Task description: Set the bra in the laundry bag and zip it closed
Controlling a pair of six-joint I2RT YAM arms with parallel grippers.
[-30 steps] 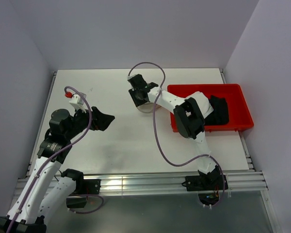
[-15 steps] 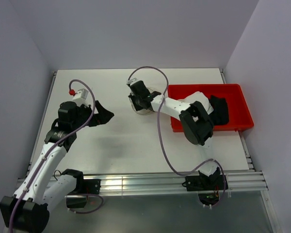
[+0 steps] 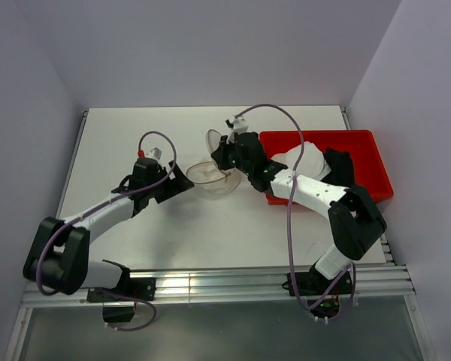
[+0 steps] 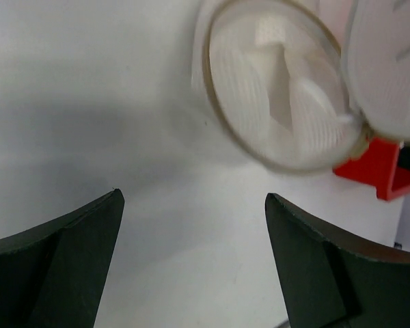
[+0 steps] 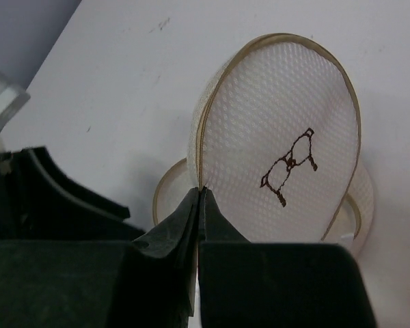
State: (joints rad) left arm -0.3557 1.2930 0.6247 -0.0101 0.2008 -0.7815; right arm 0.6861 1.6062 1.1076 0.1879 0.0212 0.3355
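Note:
The laundry bag (image 3: 209, 177) is a small white mesh cylinder at the table's middle, its mouth open; it also shows in the left wrist view (image 4: 280, 96). Its round lid (image 3: 213, 140) stands upright, and the black mark (image 5: 290, 167) shows in the right wrist view. My right gripper (image 3: 222, 156) is shut on the lid's tan rim (image 5: 201, 157). My left gripper (image 3: 177, 180) is open and empty, just left of the bag, with bare table between its fingers (image 4: 89, 239). The black bra (image 3: 340, 170) lies in the red bin.
The red rectangular bin (image 3: 368, 139) stands at the table's right edge, close to the right of the bag, with a white item (image 3: 304, 153) beside the bra. Walls close in on the left, back and right.
My left gripper has come down to just beside the bag. My right gripper has risen, and the lid now stands raised with the bag's mouth open.

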